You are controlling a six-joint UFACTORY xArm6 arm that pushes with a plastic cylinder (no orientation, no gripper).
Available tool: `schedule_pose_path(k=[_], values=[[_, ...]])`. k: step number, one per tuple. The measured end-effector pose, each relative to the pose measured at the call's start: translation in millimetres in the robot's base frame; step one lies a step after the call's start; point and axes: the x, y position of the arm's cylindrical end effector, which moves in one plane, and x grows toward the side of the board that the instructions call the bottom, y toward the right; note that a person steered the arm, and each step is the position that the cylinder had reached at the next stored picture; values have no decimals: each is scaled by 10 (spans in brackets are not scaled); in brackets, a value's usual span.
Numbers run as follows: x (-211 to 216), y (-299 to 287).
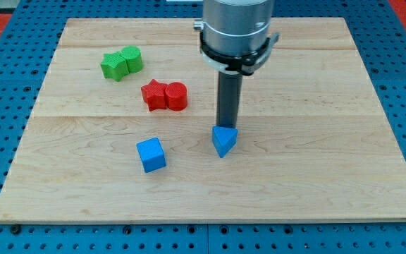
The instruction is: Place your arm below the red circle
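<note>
Red circle (177, 97), my tip (227, 127) lower right (touching blue triangle (224, 141))

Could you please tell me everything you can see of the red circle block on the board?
The red circle is a short, solid-looking red cylinder lying flat on the wooden board, left of centre. Its surface looks matte, like plastic. On the view's left it touches the red star. The green blocks sit above-left of it and the blue cube below-left, both apart. My tip stands to its lower right, not touching it, just above the blue triangle.
</note>
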Motion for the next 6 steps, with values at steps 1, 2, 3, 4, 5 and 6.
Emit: schedule_pose_path(k=[1, 2, 3, 4, 5, 6], values=[[11, -534], [11, -620], [11, -646], [11, -656], [11, -672], [11, -723]])
